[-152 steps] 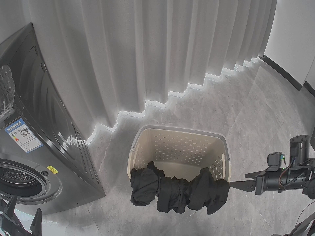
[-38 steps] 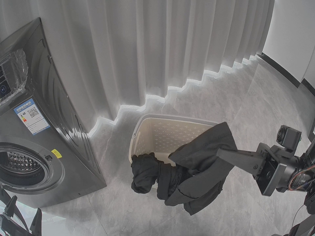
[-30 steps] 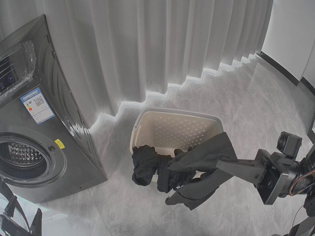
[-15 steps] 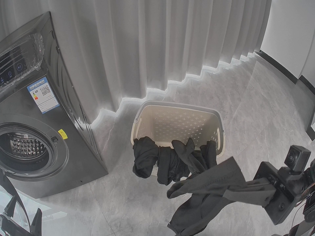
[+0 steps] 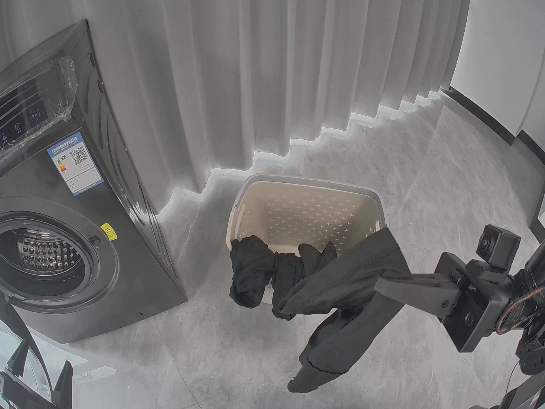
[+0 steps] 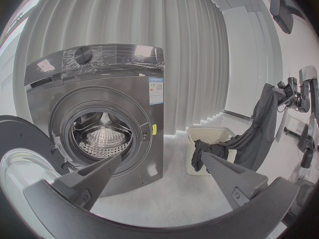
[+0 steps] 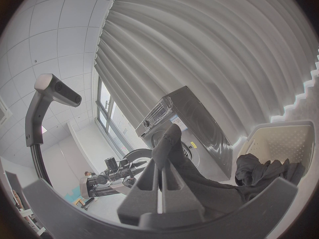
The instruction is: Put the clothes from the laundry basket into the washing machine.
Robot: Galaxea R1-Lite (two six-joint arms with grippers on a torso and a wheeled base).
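Note:
A cream laundry basket [image 5: 309, 184] stands on the floor by the curtain, with black clothes [image 5: 254, 268] bunched over its near rim. My right gripper [image 5: 379, 283] is shut on a dark garment [image 5: 340, 296], which hangs over the floor just in front of the basket with one end still touching the bunched clothes. From the right wrist, the garment [image 7: 172, 143] sticks up between the shut fingers [image 7: 151, 183]. The grey washing machine [image 5: 68, 200] is at the left with its drum [image 5: 40, 257] open. My left gripper [image 6: 159, 165] is open and empty, in front of the drum [image 6: 99, 138].
The machine's round door [image 6: 20, 150] is swung open beside my left gripper. A white curtain [image 5: 272, 58] hangs behind the basket and machine. Bare grey floor [image 5: 227, 359] lies between basket and machine. A wall with a dark skirting [image 5: 499, 126] runs at the far right.
My right gripper has pulled the dark garment up off the basket rim, dipped low half a second ago, and has risen again. The head camera has shifted. The left gripper has moved at the same height.

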